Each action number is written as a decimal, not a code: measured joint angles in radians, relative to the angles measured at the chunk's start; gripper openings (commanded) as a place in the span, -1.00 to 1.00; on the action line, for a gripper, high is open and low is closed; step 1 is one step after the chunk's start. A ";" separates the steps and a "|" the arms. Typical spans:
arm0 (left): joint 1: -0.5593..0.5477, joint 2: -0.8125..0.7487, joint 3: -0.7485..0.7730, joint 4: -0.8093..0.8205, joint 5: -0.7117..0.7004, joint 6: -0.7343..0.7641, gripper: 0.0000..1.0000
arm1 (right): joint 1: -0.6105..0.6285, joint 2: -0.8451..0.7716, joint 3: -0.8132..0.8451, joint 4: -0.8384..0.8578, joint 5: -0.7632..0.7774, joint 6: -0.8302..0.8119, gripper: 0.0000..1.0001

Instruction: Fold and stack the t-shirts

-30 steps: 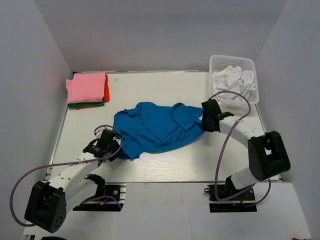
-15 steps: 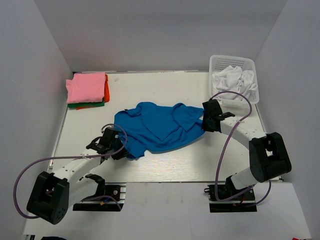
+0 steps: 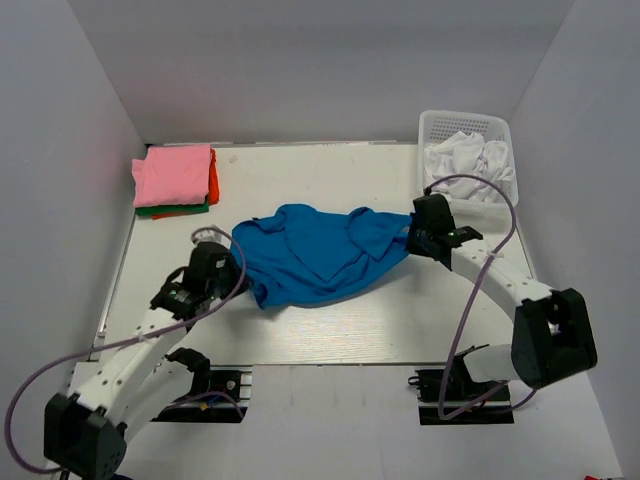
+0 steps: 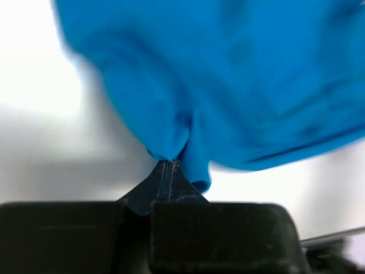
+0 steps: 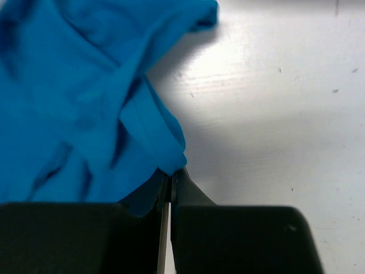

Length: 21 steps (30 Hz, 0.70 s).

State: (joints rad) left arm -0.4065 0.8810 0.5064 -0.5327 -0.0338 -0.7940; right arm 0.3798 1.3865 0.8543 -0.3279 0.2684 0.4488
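A large bright blue t-shirt [image 3: 315, 250] lies crumpled in the middle of the table. My left gripper [image 3: 228, 268] is shut on its left edge; in the left wrist view the cloth [image 4: 228, 80] hangs from the closed fingertips [image 4: 169, 165]. My right gripper [image 3: 413, 235] is shut on its right edge; in the right wrist view the blue cloth [image 5: 85, 114] is pinched at the tips [image 5: 171, 174]. A folded stack with a pink shirt [image 3: 173, 173] on top of orange-red [image 3: 213, 180] and green [image 3: 175, 211] shirts lies at the back left. White shirts [image 3: 468, 160] fill the basket.
A white plastic lattice basket [image 3: 465, 125] stands at the back right corner. White walls enclose the table on three sides. Purple cables loop from both arms near the table's front.
My left gripper has moved back and up with the shirt's left edge. My right gripper has moved up, lifting the shirt's right edge.
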 measured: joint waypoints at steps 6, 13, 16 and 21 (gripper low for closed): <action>-0.002 -0.223 0.228 0.068 -0.092 0.045 -1.00 | -0.001 -0.165 0.060 0.025 -0.009 -0.009 -1.00; -0.002 -0.280 0.455 0.145 -0.263 0.133 -1.00 | -0.001 -0.327 0.273 0.048 0.024 -0.043 -1.00; -0.002 -0.267 0.559 0.154 -0.350 0.179 -1.00 | -0.001 -0.364 0.385 0.044 0.039 -0.076 -1.00; -0.001 -0.247 0.714 0.183 -0.438 0.260 -1.00 | -0.001 -0.385 0.527 0.013 0.066 -0.117 -1.00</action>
State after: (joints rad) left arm -0.4076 0.6338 1.2205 -0.3500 -0.4717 -0.5343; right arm 0.3790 1.0016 1.3815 -0.3145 0.3340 0.3317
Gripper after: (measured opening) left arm 0.019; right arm 0.016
